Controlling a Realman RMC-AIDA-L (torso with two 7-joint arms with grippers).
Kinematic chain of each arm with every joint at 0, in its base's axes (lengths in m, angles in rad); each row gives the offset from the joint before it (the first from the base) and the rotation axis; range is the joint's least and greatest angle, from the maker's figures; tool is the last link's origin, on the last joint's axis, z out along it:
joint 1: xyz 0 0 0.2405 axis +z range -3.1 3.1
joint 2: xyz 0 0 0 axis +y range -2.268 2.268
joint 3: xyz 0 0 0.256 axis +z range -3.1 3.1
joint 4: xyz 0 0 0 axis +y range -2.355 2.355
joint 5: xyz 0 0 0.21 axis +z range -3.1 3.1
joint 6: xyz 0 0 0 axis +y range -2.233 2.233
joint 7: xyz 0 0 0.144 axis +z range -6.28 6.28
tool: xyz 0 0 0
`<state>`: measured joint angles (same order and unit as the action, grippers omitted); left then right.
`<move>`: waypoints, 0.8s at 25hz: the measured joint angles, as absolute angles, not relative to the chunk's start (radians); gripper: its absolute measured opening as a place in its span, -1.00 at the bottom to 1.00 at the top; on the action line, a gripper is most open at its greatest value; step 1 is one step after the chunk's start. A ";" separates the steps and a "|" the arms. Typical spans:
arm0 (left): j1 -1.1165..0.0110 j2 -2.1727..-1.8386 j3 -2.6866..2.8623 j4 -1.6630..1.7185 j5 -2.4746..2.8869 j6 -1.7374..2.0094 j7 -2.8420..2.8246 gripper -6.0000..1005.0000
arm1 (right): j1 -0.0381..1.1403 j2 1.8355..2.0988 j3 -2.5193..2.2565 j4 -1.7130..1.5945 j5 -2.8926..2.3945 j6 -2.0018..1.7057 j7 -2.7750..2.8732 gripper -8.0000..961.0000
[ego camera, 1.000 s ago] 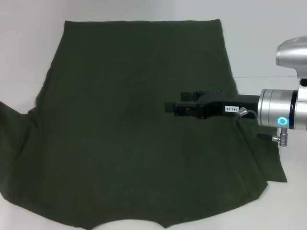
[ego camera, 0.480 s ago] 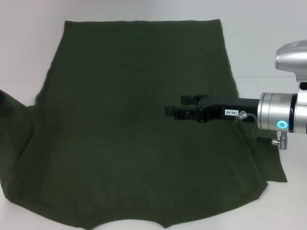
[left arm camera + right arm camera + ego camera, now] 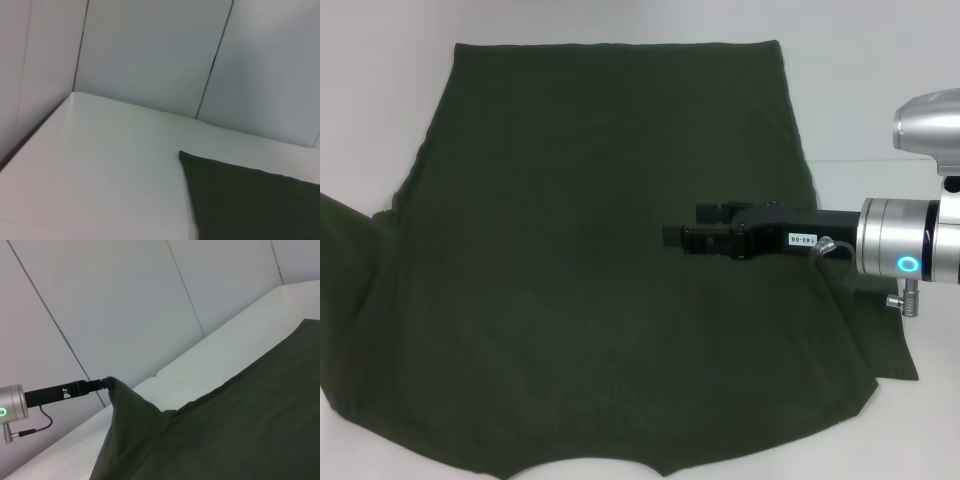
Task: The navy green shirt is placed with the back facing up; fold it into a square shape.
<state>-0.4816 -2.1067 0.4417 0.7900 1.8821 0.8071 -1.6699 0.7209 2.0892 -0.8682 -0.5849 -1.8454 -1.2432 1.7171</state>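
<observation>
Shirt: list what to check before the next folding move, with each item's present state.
1. Plain side of the shirt faces up, no letters showing: ok.
2. Left gripper has the cloth: ok. In the right wrist view its jaws are shut on a lifted peak at the shirt's left side.
3. Right gripper is free of the cloth: ok. It is open over the shirt's right half, but its exact height above the cloth is unclear.
4. The shirt's body lies flat: ok. The far hem is straight and no large wrinkles show in the head view.
5. Right sleeve is fully tucked in: cannot tell. Some cloth juts out at the near right edge.
</observation>
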 joint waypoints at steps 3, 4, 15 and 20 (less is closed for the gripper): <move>-0.493 -2.109 0.442 0.788 1.881 0.782 -1.634 -0.93 | 0.721 2.089 -0.868 -0.584 -1.845 -1.242 1.716 0.78; -0.498 -2.111 0.441 0.786 1.881 0.776 -1.623 -0.93 | 0.721 2.089 -0.868 -0.584 -1.845 -1.241 1.716 0.78; -0.532 -2.115 0.441 0.747 1.850 0.737 -1.556 -0.93 | 0.721 2.089 -0.865 -0.582 -1.845 -1.238 1.704 0.78; -0.518 -2.121 0.440 0.762 1.848 0.798 -1.585 -0.93 | 0.721 2.089 -0.864 -0.581 -1.845 -1.238 1.703 0.78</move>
<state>-0.5178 -2.1210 0.4400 0.7619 1.8483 0.7977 -1.5845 0.7208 2.0892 -0.8636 -0.5814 -1.8454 -1.2379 1.7028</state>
